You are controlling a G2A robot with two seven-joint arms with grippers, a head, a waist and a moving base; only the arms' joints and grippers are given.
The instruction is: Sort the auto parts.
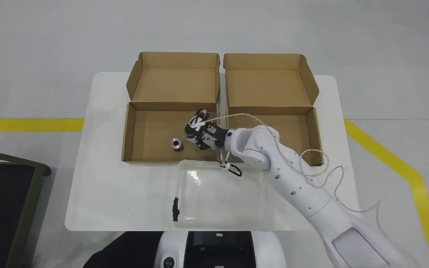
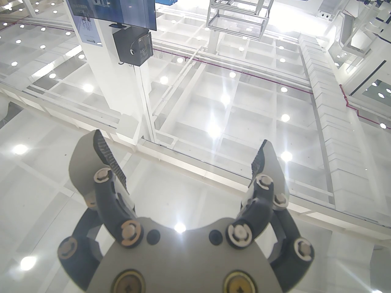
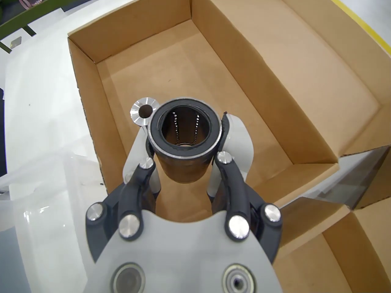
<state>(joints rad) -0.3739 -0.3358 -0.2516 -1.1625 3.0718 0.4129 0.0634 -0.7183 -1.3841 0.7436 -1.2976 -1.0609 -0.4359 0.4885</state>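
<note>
My right gripper (image 3: 184,132) is shut on a dark cylindrical bearing (image 3: 184,134) with a metal rim and ball rows inside. It hangs above the floor of the left cardboard box (image 1: 144,130), near that box's right side, where the gripper (image 1: 196,126) shows in the top view. A small shiny metal flanged part (image 1: 175,142) lies on the box floor just beside the bearing; it shows as a disc with a dark hole (image 3: 144,111) in the right wrist view. My left gripper (image 2: 183,160) points up at a ceiling, open and holding nothing.
A second open cardboard box (image 1: 312,130) stands to the right of the first, both with lids folded back. A clear plastic bin (image 1: 224,194) sits at the table's front edge, below the arm. The white table (image 1: 100,167) has free room at left.
</note>
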